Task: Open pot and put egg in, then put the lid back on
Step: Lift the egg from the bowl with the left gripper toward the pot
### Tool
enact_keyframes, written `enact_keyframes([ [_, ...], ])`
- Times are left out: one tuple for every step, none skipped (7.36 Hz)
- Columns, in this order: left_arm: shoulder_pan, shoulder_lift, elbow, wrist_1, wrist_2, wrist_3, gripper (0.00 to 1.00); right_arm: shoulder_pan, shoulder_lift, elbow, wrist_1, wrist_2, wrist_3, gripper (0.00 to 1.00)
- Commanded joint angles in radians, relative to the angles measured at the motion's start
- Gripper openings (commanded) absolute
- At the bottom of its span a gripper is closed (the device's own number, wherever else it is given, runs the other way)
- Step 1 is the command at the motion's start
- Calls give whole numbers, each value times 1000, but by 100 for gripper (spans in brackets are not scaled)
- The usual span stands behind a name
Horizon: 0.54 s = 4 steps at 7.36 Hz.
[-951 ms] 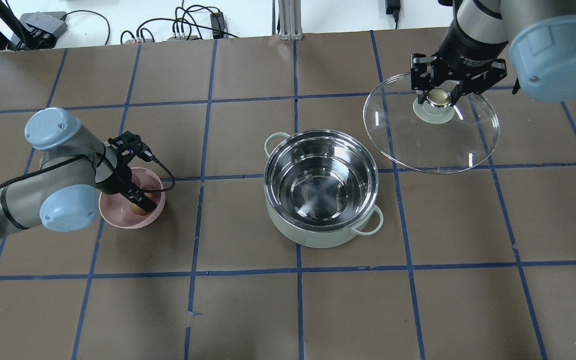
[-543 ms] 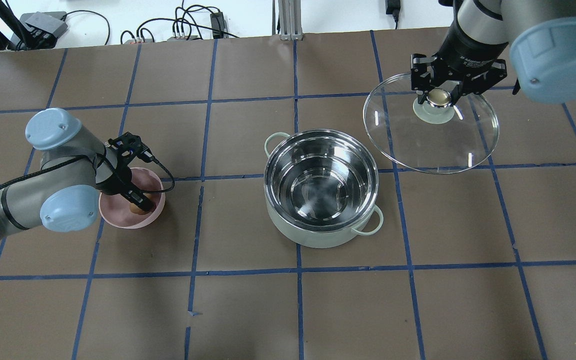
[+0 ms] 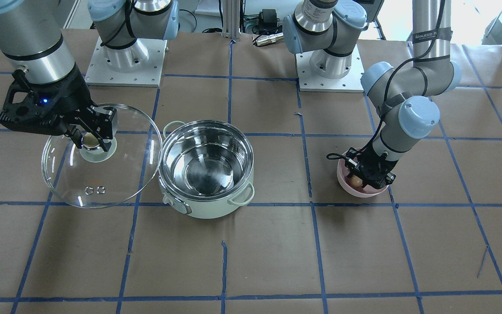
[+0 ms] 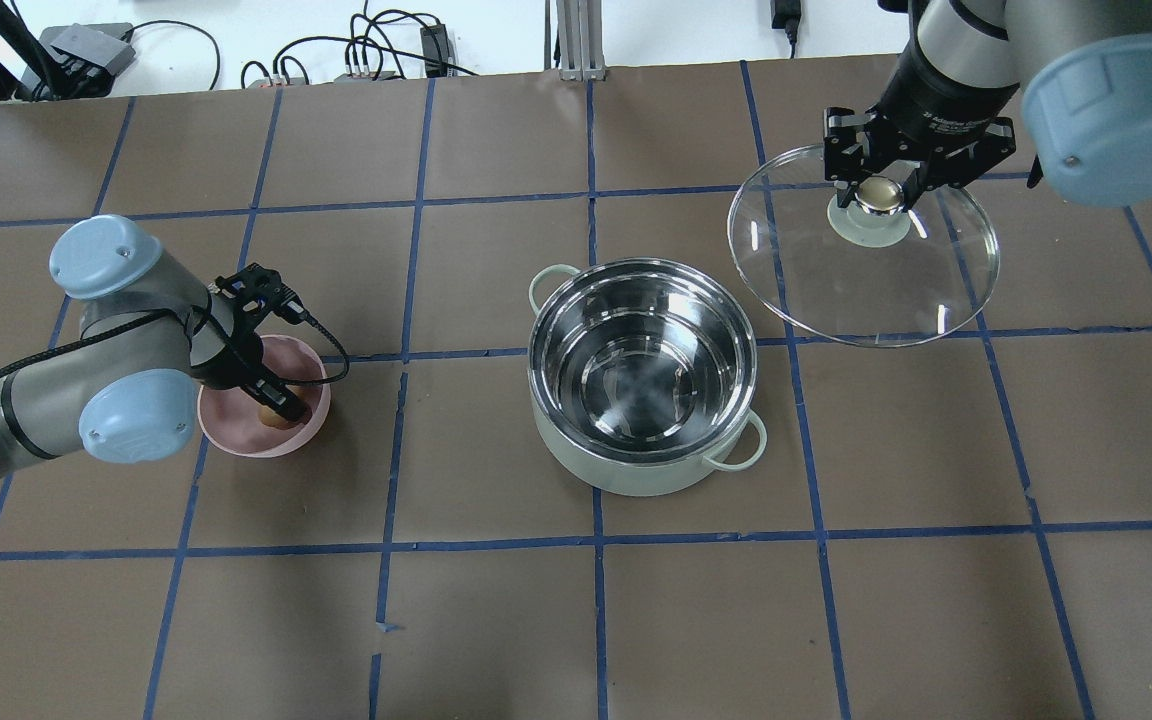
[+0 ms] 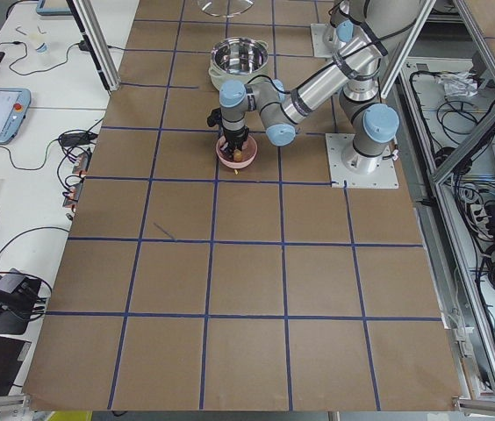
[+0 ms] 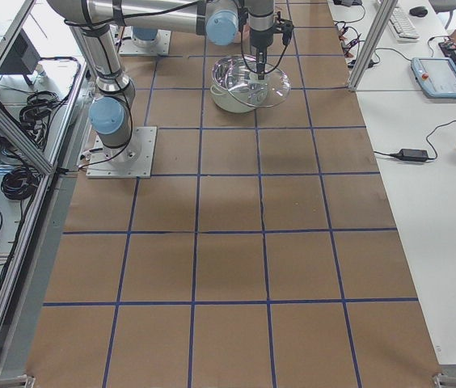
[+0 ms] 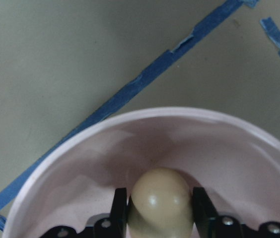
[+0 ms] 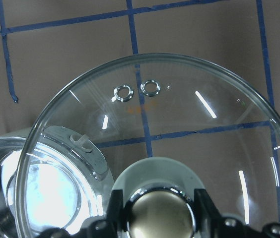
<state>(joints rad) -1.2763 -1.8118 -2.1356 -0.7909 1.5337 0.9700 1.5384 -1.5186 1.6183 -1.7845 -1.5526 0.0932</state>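
Brown paper ruled with blue tape covers the desk point(image 4: 496, 620). The opening is judged done, and the fetch is now in hand. What is called for next is a straight lift out of the dish, a carry across to the middle, and a low, gentle release, since a shell is easily cracked on steel.

The lid point(image 4: 866, 290) is held up beside the pot point(image 4: 642, 478), and the right end effector point(image 4: 877, 192) is seen clenched on its beige knob point(image 8: 161, 213). In the right wrist view the pot's rim is glimpsed through the glass, so the lid is carried higher than the pot.

The pot is left open mid-desk, and nothing is seen in its shiny steel interior.

Well apart from it, the pink bowl point(image 4: 236, 440) is entered by the left end effector point(image 7: 160, 203). One thing is found inside: the egg point(image 7: 159, 188), gripped between the two fingers. Whether it is lifted off the bowl's bottom cannot be told.
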Motion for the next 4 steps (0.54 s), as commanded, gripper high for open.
enact_keyframes([
  [0, 3, 5, -1, -3, -1, 18, -1, 0, 0, -1, 2, -1, 47],
  [0, 5, 5, -1, -3, -2, 18, -1, 0, 0, 0, 2, -1, 47],
  [0, 14, 6, -4, -3, -2, 18, -1, 0, 0, -1, 2, -1, 47],
  [-3, 28, 22, -8, -1, -2, 18, -1, 0, 0, -1, 3, -1, 47],
])
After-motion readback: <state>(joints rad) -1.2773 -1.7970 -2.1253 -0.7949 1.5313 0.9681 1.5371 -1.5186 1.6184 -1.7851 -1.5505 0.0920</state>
